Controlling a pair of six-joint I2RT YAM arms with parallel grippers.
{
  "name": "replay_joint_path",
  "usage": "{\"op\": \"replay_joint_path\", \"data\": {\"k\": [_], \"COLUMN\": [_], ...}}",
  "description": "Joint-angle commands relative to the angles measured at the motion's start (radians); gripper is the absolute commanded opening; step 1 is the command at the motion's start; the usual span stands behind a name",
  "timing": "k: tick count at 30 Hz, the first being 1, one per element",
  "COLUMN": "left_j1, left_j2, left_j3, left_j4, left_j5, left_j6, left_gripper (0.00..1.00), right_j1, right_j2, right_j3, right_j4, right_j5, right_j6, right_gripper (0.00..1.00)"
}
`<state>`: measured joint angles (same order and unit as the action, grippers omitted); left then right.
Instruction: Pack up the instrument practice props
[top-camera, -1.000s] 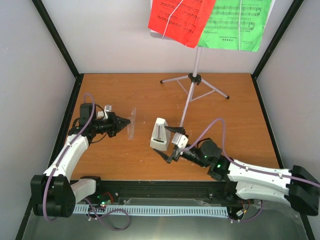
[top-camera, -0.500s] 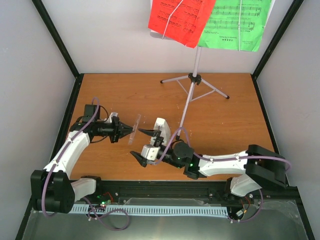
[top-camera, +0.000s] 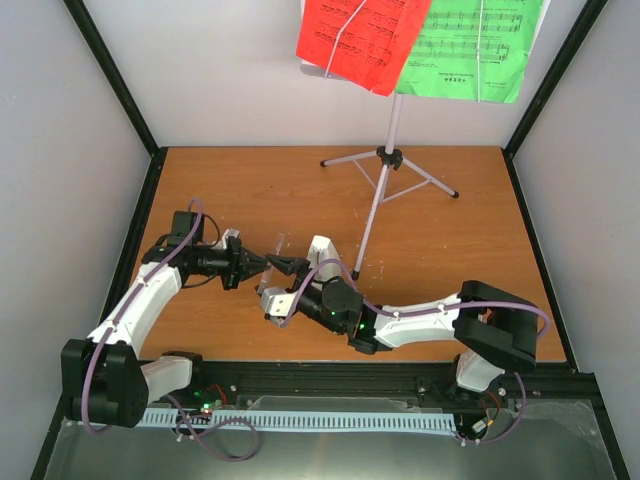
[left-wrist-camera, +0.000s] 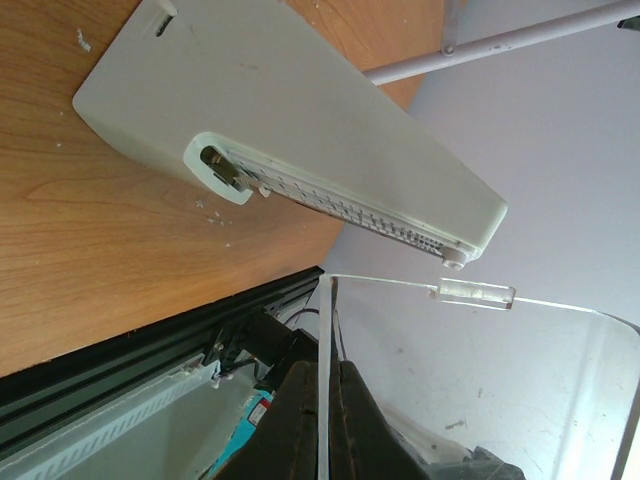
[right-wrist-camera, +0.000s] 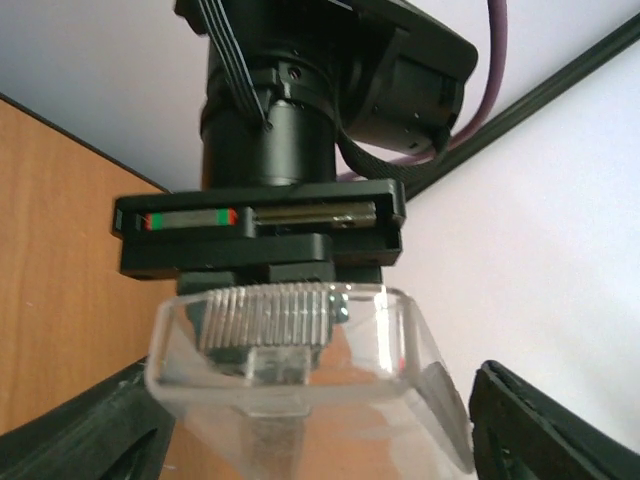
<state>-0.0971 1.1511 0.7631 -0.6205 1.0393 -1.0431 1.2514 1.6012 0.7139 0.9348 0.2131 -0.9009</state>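
Observation:
A white pyramid metronome (top-camera: 318, 262) (left-wrist-camera: 290, 130) lies on the wooden table. Just to its left my left gripper (top-camera: 243, 262) (left-wrist-camera: 322, 400) is shut on the edge of a clear plastic cover (top-camera: 270, 262) (left-wrist-camera: 480, 370) (right-wrist-camera: 300, 390). My right gripper (top-camera: 280, 288) (right-wrist-camera: 310, 440) has one black finger on each side of that cover's far end. A gap shows at its right finger (right-wrist-camera: 545, 420), so it is open. The white music stand (top-camera: 390, 160) rises at the back on a silver tripod, carrying a red page (top-camera: 360, 40) and a green page (top-camera: 470, 45).
One tripod leg (top-camera: 362, 235) comes down just behind the metronome, close to my right arm (top-camera: 420, 320). Grey walls with black frame posts (top-camera: 115, 80) enclose the table on three sides. A black rail (top-camera: 330, 375) runs along the near edge.
My right arm has swung left past the metronome and now straddles the clear cover, its fingers narrowing. My left gripper moved slightly right, still holding the cover.

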Motion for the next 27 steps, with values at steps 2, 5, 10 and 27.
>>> {"op": "replay_joint_path", "data": {"k": [2, 5, 10, 27], "left_j1": [-0.008, -0.009, -0.01, -0.009], "left_j2": [-0.017, -0.016, -0.017, -0.015], "left_j3": [0.019, 0.018, 0.021, 0.019], "left_j4": [-0.015, -0.015, -0.008, 0.014], "left_j5": [0.022, 0.021, 0.02, 0.024], "left_j6": [-0.025, -0.025, -0.035, -0.032], "left_gripper": [0.0, 0.0, 0.0, 0.0], "right_j1": [-0.017, -0.03, -0.032, -0.042], "right_j2": [0.025, 0.023, 0.048, 0.103], "right_j3": [0.013, 0.015, 0.028, 0.059], "right_j4": [0.061, 0.052, 0.059, 0.119], "right_j5": [0.081, 0.063, 0.072, 0.092], "right_j6": [-0.061, -0.058, -0.081, -0.064], "right_gripper": [0.76, 0.74, 0.72, 0.68]}}
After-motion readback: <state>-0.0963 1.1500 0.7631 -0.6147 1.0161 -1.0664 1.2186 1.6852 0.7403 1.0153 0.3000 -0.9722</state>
